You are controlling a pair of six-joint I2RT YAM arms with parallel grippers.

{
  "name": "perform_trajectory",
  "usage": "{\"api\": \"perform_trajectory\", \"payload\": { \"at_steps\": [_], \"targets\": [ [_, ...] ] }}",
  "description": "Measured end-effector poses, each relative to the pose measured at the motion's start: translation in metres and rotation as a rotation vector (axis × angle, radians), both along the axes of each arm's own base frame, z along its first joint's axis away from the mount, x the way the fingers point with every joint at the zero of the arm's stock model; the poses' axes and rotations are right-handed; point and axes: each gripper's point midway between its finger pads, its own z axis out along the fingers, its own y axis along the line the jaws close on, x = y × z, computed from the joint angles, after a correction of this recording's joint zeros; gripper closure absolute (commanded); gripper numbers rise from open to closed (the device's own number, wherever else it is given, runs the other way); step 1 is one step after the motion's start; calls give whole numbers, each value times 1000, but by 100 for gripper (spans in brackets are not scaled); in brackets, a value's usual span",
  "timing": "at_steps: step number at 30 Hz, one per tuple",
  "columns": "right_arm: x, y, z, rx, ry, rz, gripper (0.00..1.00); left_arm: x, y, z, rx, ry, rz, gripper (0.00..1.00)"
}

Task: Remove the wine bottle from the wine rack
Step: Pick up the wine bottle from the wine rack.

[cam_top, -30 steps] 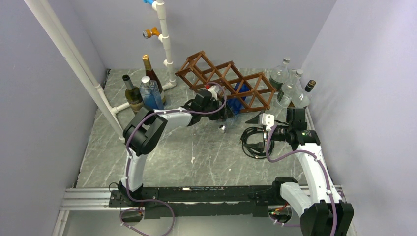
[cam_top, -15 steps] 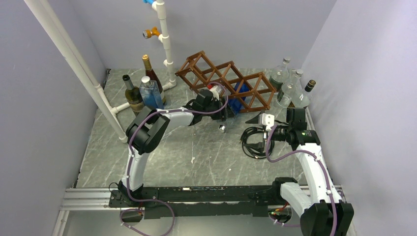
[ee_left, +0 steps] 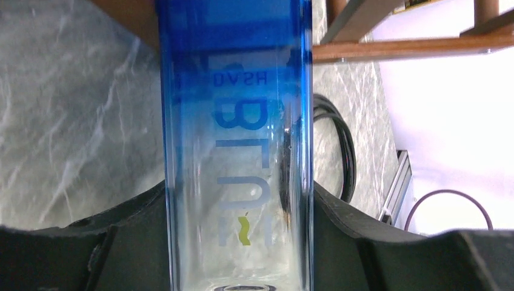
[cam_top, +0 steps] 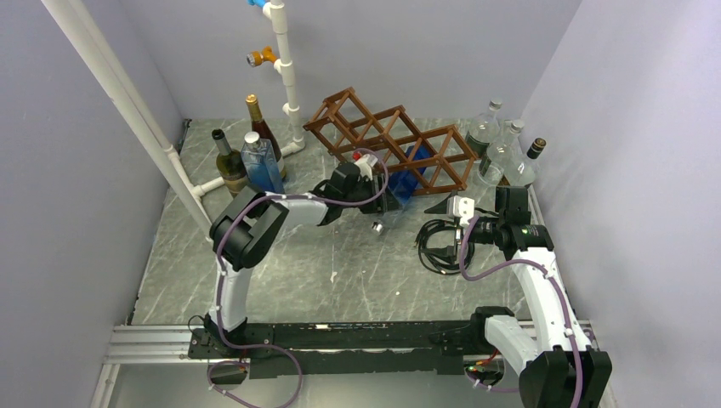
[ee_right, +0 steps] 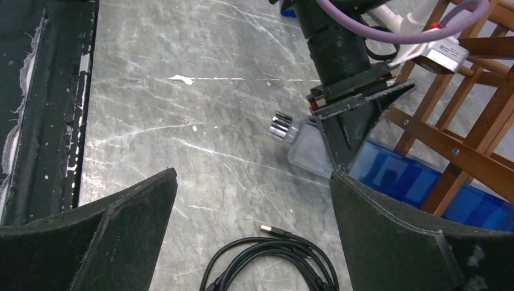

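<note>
My left wrist view is showing the bottle up close. The blue-tinted clear glass wine bottle is filling the middle of the frame, and black fingers are pressing against both of its sides.

The overhead view is showing what that one cannot. The bottle is lying in a lower cell of the brown wooden lattice wine rack, and its neck is sticking out over the grey marbled table. My left claw is gripping it just in front of the rack.

My right wrist view is picking out the bottle's silver cap. My right claw is hanging wide open and holding nothing, above a coiled black cable near that cap.
</note>
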Motion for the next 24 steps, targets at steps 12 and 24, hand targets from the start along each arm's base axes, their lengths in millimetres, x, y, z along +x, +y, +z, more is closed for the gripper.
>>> {"api": "perform_trajectory", "payload": {
  "at_steps": [12,24],
  "targets": [
    [0,0,0,0,-1,0,0,-36,34,10,42,-1,4,100],
    [0,0,0,-1,-2,1,0,-69,61,13,57,-8,-16,100]
  ]
}}
